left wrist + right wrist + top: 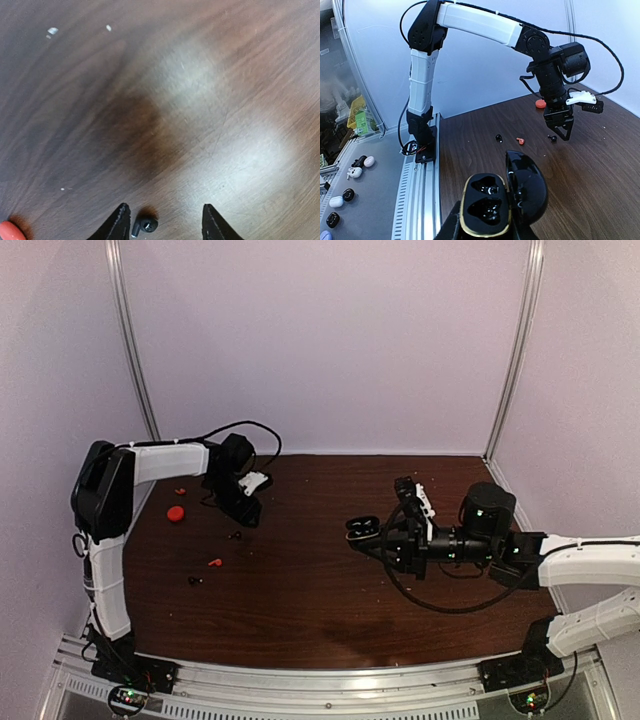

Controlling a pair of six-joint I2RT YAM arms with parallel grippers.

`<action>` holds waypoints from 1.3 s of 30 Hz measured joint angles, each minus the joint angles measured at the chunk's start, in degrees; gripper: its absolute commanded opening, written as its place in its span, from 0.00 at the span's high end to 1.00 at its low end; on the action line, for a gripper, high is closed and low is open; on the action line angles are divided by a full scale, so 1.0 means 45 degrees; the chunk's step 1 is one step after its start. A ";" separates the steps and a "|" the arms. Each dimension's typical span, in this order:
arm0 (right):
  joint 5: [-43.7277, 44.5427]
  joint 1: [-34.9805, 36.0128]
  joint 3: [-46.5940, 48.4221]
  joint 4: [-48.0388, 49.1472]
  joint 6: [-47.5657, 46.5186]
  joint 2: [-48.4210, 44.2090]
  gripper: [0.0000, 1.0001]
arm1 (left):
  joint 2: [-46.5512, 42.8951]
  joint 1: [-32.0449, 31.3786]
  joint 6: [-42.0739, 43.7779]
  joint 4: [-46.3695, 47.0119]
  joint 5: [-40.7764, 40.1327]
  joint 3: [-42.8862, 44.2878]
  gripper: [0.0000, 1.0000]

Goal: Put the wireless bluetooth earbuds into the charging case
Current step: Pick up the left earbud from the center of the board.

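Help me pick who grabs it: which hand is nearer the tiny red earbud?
Left. The left hand hangs just beyond the red earbud; the right hand is far to the right, holding the charging case.

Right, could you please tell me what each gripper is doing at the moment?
Left gripper: open, jaws above and to one side of the black earbud, not gripping it.
Right gripper: shut on the open charging case.

Top camera overlooks the table (300, 590); left wrist faces it closely, right wrist across.
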 measured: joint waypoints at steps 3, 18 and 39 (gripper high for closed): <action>0.0000 0.0000 0.0000 -0.0010 0.0000 -0.0097 1.00 | 0.0520 0.0063 0.0481 -0.0675 0.0151 0.0403 0.55; 0.0005 0.0000 0.0000 -0.0024 0.0000 -0.0102 1.00 | 0.1467 0.0306 0.1341 -0.1870 0.0189 0.1001 0.54; -0.0005 0.0000 0.0000 -0.0015 0.0005 -0.0097 1.00 | 0.1001 0.0306 0.1156 -0.1462 -0.0321 -0.0126 0.60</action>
